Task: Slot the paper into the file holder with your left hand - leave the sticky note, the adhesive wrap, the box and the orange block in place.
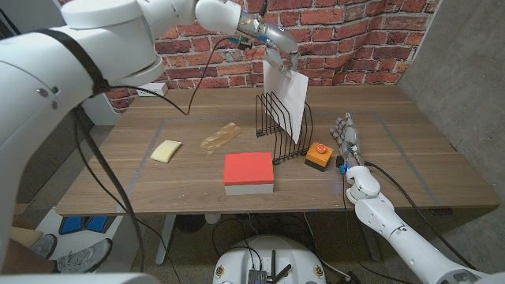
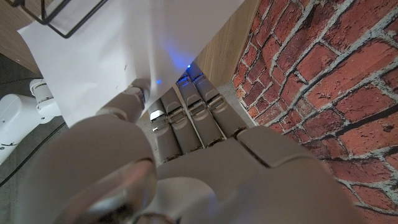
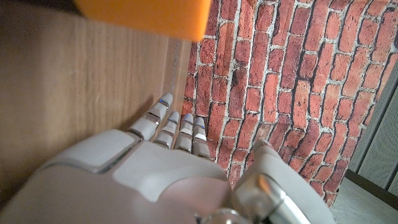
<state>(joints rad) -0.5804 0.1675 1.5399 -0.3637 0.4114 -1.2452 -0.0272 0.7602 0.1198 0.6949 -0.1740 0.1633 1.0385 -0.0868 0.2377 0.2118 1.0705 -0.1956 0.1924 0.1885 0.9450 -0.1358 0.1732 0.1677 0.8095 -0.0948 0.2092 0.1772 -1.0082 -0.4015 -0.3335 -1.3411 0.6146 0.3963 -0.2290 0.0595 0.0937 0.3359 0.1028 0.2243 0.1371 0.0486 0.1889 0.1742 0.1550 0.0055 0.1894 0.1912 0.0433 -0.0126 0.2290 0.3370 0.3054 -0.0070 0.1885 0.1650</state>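
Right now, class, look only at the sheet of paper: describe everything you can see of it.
The paper is a plain white sheet, thin and a little bent, blank as far as it shows. The left hand holds it from above by its top edge, fingers on one face and thumb on the other, as the left wrist view shows. It hangs tilted over the black wire file holder, its lower part down among the wires. Whether it touches them cannot be told.
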